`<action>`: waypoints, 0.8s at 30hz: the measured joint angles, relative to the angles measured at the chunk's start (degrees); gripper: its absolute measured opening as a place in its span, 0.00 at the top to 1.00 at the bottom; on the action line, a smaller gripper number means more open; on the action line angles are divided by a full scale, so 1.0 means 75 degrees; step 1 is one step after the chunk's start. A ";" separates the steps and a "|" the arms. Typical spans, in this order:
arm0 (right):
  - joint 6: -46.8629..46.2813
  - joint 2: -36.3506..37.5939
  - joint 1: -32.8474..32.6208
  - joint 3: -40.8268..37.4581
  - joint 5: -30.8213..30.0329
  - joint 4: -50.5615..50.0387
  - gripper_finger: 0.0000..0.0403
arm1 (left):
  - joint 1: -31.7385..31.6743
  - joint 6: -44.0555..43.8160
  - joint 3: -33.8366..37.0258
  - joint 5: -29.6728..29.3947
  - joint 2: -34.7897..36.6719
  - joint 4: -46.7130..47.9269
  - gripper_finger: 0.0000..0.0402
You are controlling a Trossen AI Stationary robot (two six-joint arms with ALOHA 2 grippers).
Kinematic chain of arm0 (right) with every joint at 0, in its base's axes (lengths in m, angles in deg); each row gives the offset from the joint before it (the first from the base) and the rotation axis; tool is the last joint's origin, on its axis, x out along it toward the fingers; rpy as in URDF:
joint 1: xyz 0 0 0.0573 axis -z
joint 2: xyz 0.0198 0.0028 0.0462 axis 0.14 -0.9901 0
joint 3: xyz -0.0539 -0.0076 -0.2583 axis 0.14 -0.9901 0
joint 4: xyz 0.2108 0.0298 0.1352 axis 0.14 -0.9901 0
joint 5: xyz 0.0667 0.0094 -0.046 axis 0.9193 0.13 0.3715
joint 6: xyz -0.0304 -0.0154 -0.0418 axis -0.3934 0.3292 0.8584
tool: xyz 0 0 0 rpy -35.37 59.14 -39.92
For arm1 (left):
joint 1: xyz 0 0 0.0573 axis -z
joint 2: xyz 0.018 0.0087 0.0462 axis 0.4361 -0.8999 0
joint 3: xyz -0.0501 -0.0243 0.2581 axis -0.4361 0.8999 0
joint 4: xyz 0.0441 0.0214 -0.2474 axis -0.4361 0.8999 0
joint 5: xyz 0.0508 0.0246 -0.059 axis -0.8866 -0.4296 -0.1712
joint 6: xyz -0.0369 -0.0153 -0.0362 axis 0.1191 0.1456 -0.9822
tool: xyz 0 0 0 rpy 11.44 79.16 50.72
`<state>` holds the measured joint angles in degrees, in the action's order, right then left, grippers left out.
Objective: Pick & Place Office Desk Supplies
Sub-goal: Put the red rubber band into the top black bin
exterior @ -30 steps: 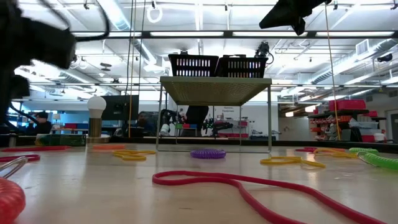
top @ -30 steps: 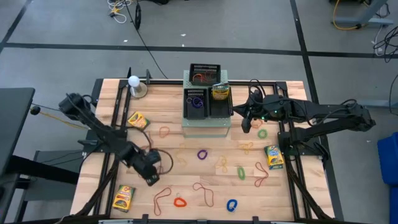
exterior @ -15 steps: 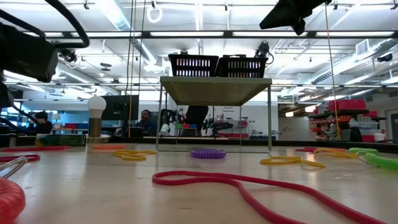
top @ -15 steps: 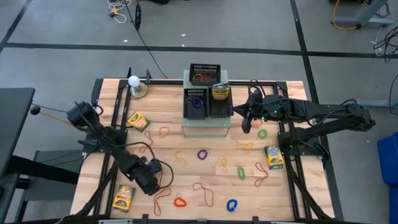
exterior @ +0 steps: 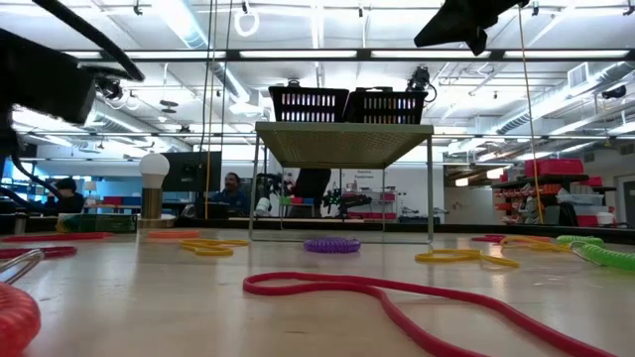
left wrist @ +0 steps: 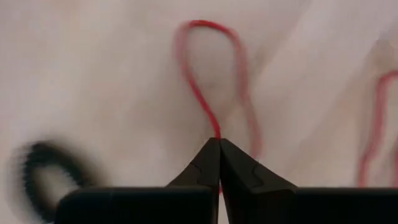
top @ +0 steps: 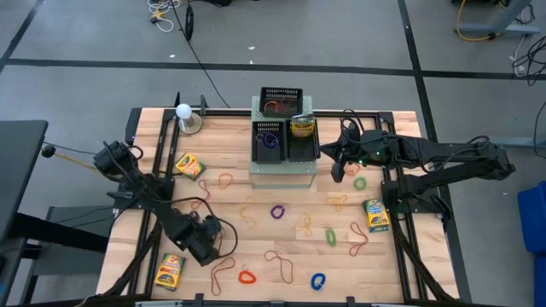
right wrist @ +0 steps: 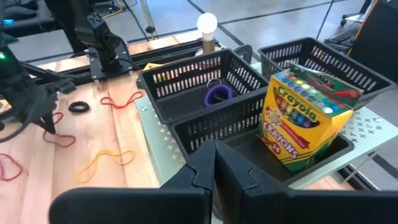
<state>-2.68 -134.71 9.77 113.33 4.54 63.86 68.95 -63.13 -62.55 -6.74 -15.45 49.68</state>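
Note:
My left gripper points down at the near left of the table and is shut on a thin red rubber band that lies on the wood. A black coil loop lies beside it. My right gripper hangs shut and empty beside the pale-green box, above the table. On the box, one black tray holds a crayon box and another a purple loop. Further crayon boxes lie flat on the table. My left gripper pinches one strand of the red rubber band between its two fingertips, partway along the band. The fingers come from above, pointing steeply down. The rest of the band lies slack on the table in a narrow loop.
Loose bands and loops lie scattered over the near half: purple, green, blue, a red coil, yellow bands. A lamp with a white bulb stands at the far left. Another red band lies close to the left gripper.
My left gripper has gone toward the table's near edge and lower, tipping more steeply down toward the wood. My right arm has kept still.

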 joint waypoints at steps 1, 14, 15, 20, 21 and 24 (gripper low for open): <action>0.0016 0.0000 0.0000 0.0000 -0.0027 0.0000 0.97 | -0.0038 -0.0072 -0.0053 -0.0167 0.0106 0.0246 0.99; 0.0153 0.0000 0.0020 0.0003 -0.0051 0.0010 0.97 | -0.1706 0.0654 -0.0177 -0.1345 0.1192 0.0982 0.99; 0.0153 0.0000 0.0020 0.0003 -0.0051 0.0013 0.97 | -0.1870 0.0817 -0.0177 -0.1263 0.1187 0.0992 0.99; 0.0153 0.0000 0.0020 0.0003 -0.0054 0.0029 0.97 | -0.2493 0.0948 -0.0179 -0.0593 0.1122 0.1018 0.96; 0.0147 0.0000 0.0020 0.0003 -0.0054 0.0029 0.97 | -0.2558 0.1023 -0.0179 -0.0399 0.1122 0.1021 0.93; 0.0024 0.0000 0.0020 0.0003 -0.0056 0.0035 0.97 | -0.2595 0.1352 -0.0179 0.0276 0.1122 0.1017 0.84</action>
<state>-2.50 -134.71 9.92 113.35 4.12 64.13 49.49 -52.98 -63.90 -4.67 -7.03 57.31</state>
